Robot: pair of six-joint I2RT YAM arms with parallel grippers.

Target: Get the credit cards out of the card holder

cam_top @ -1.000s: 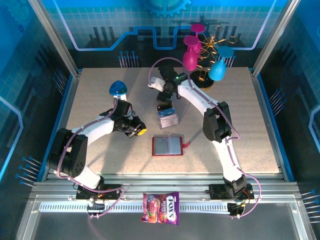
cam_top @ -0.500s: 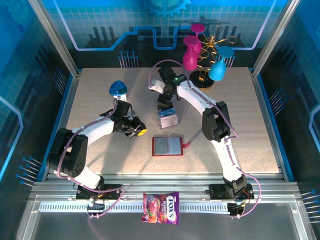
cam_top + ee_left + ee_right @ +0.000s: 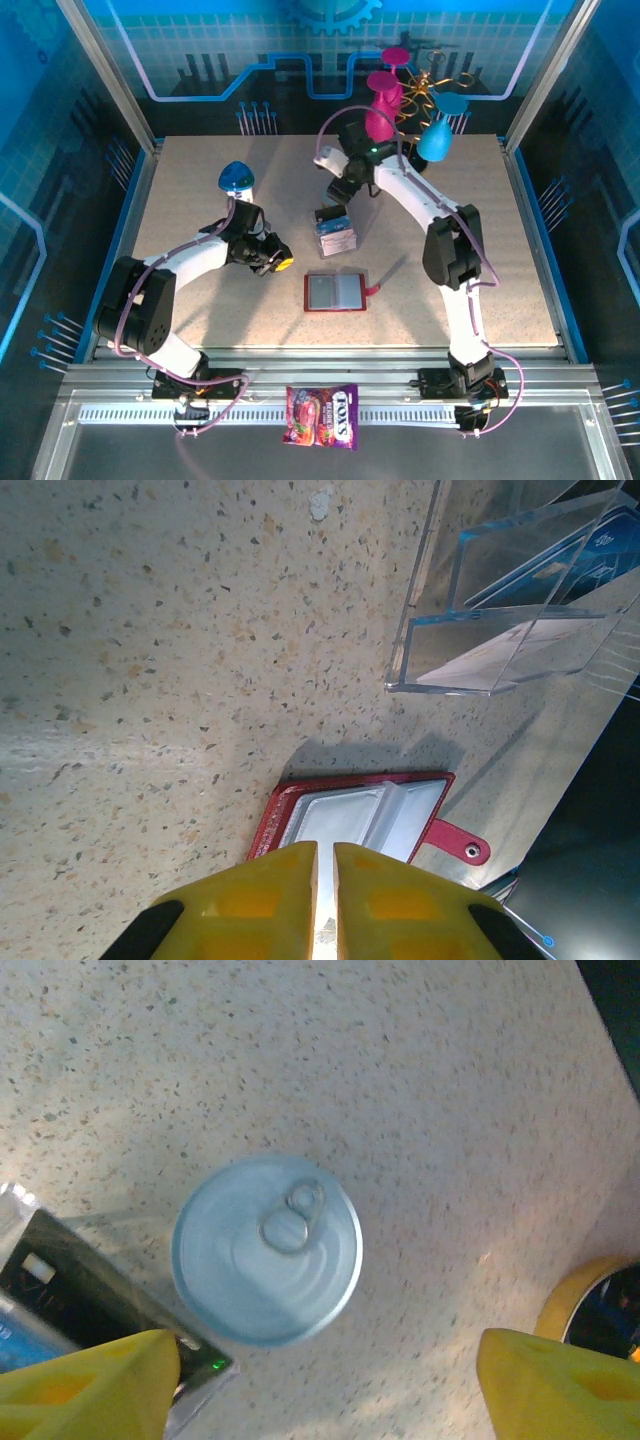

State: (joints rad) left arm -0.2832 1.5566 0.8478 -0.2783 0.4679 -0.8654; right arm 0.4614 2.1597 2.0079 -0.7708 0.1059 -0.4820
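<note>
Red card holder (image 3: 336,292) lies open mid-worktop, with the credit cards (image 3: 335,238) stacked in a clear box (image 3: 500,630) just beyond it. Left pincer (image 3: 325,852) closed, empty. Right pincer (image 3: 325,1380) spread wide, empty, over pull-tab can (image 3: 266,1250). Candy packet (image 3: 322,415) reads "FOX'S".

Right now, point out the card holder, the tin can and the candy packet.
card holder (image 3: 336,292), top view, inner pockets.
tin can (image 3: 266,1248), right wrist view, lid.
candy packet (image 3: 322,415), top view, front face.
</note>
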